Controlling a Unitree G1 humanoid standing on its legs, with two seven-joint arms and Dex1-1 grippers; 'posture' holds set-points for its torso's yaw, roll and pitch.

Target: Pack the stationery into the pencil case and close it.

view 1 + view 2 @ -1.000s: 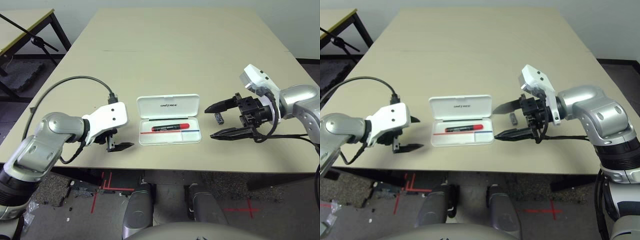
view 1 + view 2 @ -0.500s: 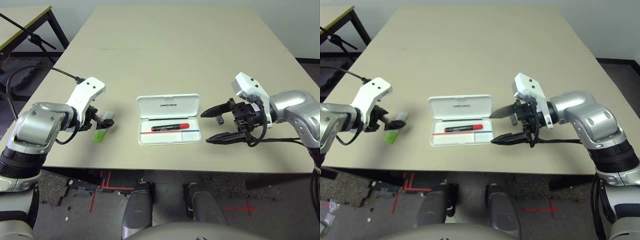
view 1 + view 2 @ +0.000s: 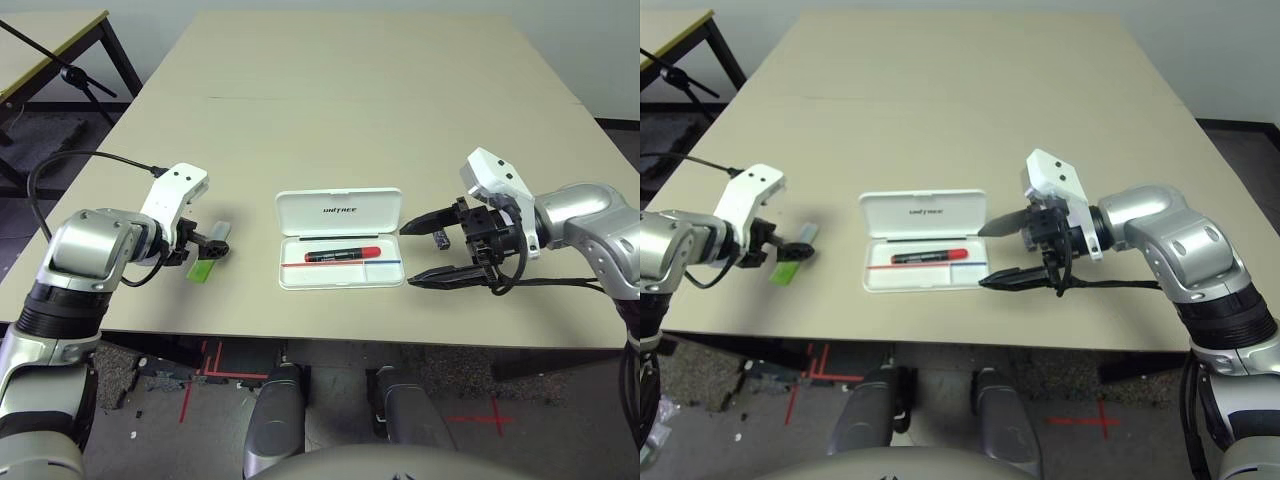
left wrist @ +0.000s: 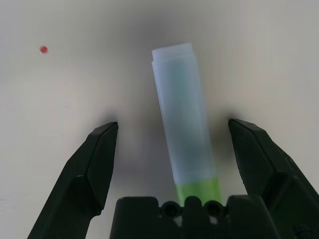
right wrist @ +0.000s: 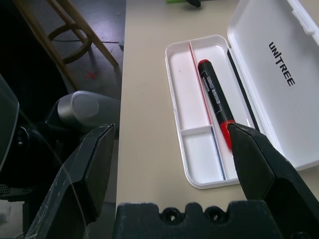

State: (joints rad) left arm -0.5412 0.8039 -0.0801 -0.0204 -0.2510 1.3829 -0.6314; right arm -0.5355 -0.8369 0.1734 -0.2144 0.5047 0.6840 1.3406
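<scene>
The left gripper (image 4: 172, 132) has its two black fingers spread wide, one on each side of the flat light-green-and-white bar (image 4: 183, 134), which lies on the beige table (image 3: 350, 120) between them without touching either finger. The bar rests well to the left of the flat white rectangular hard pencil case (image 3: 340, 240).

The right gripper (image 3: 420, 250) is also spread wide and holds nothing; it points leftward toward the case from just beside the case's right end. The tiny dark grey block (image 3: 440, 238) sits on the table next to the upper finger of this gripper, outside the case.

The case lies open near the table's front edge, its lid with small dark lettering (image 5: 283, 63) folded back flat. The black marker with red cap (image 5: 216, 98) lies in the long compartment, beside the red-and-blue line; the small compartment at the end is bare.
</scene>
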